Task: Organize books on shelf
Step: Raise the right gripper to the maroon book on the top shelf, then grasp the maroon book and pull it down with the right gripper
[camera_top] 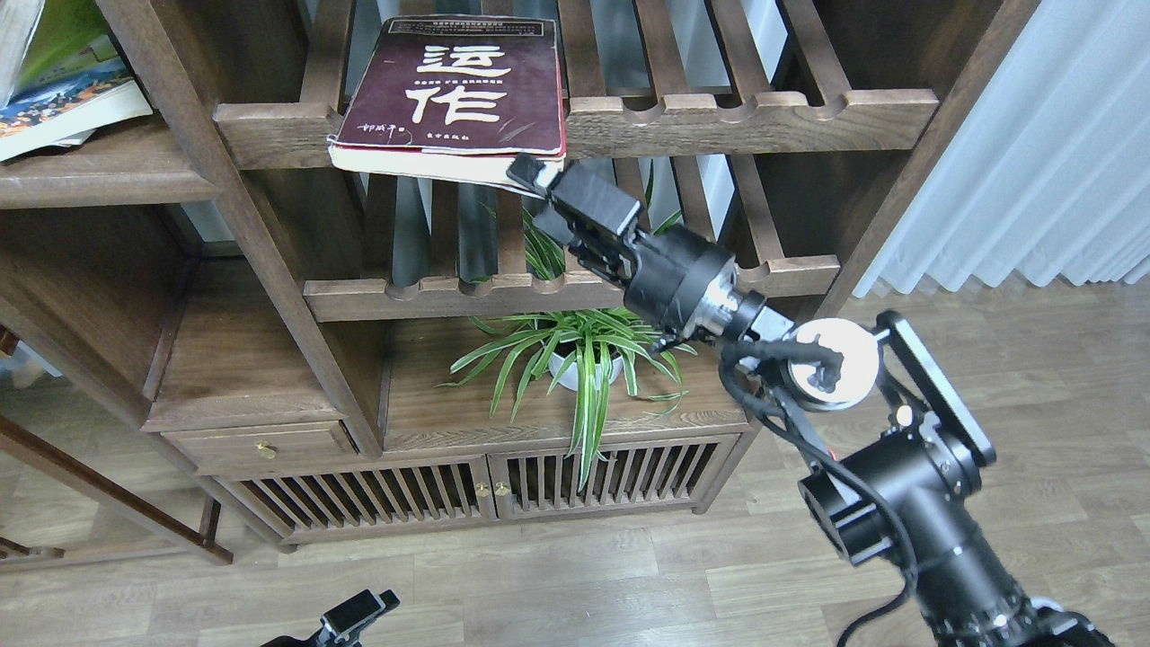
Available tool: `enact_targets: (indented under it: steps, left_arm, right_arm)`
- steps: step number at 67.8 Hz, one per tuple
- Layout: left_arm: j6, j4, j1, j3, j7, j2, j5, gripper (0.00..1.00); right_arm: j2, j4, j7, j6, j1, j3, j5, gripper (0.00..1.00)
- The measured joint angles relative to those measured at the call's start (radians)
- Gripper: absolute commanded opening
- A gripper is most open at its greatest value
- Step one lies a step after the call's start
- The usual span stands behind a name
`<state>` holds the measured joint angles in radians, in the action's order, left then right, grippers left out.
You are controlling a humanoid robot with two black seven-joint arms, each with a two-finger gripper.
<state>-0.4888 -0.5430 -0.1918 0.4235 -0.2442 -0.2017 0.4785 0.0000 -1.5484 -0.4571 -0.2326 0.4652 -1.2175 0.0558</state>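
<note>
The large maroon book (458, 85) with white Chinese characters lies flat on the upper slatted rack, and its front edge overhangs the notched rail. My right gripper (539, 193) is raised to the book's front right corner. Its jaws stand apart and empty, with the upper fingertip (526, 169) right at the book's page edge. The yellow-green book (58, 31) and a colourful book (67, 103) rest on the solid dark-brown shelf (108, 175) at the upper left. My left gripper (359, 615) is low at the bottom edge, small and dark.
A potted spider plant (584, 355) stands on the cabinet top (431, 404) under the lower slatted rack (575, 288). A bookcase post (260, 243) separates the left shelves from the racks. White curtains (1033, 153) hang at the right over wooden floor.
</note>
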Motion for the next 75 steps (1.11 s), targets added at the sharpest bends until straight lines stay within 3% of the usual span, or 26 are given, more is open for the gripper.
enact_targets:
  steps: [53,75]
  left_arm:
    - [0.000,0.037,0.003,0.002,0.002,-0.017,0.002,1.00]
    - [0.000,0.071,0.003,0.008,0.003,-0.018,0.003,1.00]
  right_arm:
    - [0.000,0.082,0.017,-0.195,0.190,0.021,-0.100,0.98]
    - [0.000,0.088,0.005,-0.212,0.218,0.103,-0.096,0.98]
